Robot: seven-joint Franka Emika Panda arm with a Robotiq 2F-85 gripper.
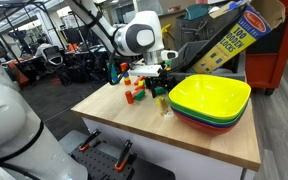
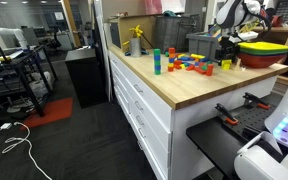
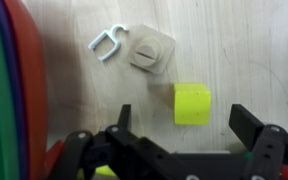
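Claw [image 3: 182, 126] hangs with jaws spread wide over the yellow block [image 3: 192, 103], which lies flat on the tabletop [image 3: 259, 50] just ahead of the gap. It is probably light, rigid and smooth, so pinch its flat opposite faces. Stacked bowls [image 3: 9, 90] crowd the left, a tan disc [image 3: 151, 50] and white hook [image 3: 106, 42] lie just beyond, and the right looks free.

White rounded arm [image 1: 144, 28], grey joint caps — matte black, angular jaws.
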